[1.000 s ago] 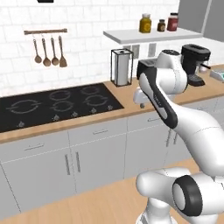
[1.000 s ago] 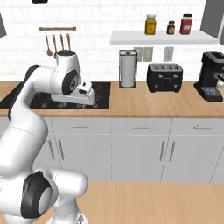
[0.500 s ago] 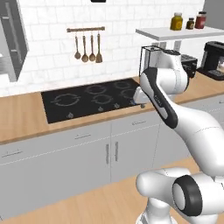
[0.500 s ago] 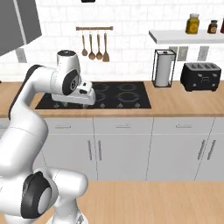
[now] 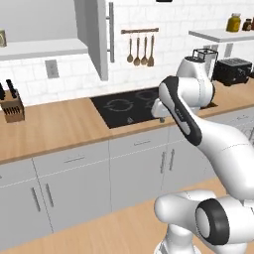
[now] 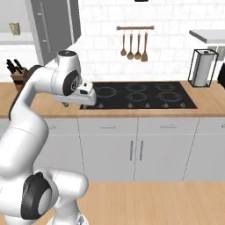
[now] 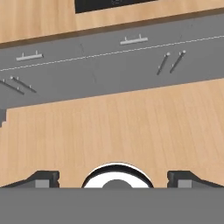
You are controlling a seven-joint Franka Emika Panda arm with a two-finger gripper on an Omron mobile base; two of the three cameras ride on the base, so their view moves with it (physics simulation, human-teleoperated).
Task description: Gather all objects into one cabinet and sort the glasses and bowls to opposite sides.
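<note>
The cabinet [image 5: 44,48] hangs open at the upper left, its dark door [image 5: 98,39] swung out toward me. One beige mottled glass [image 5: 2,37] [image 6: 15,28] stands on its pale shelf at the picture's edge. The bowls are out of view. My hand [image 6: 82,94] is held over the floor in front of the counter. In the hand view my gripper [image 7: 113,177] points down at the wooden floor, open, with nothing between its fingertips [image 7: 43,177].
A knife block [image 5: 13,107] stands on the wooden counter [image 5: 54,126] under the cabinet. Utensils [image 6: 134,44] hang on the wall behind the cooktop. A paper towel holder [image 6: 201,68] and a toaster [image 5: 232,68] stand to the right. Grey drawer fronts [image 7: 109,61] line the counter's base.
Both base pictures have slid to the right, so the base has driven left. The open cabinet and knife block have come into view. The arm's pose and the open gripper look unchanged.
</note>
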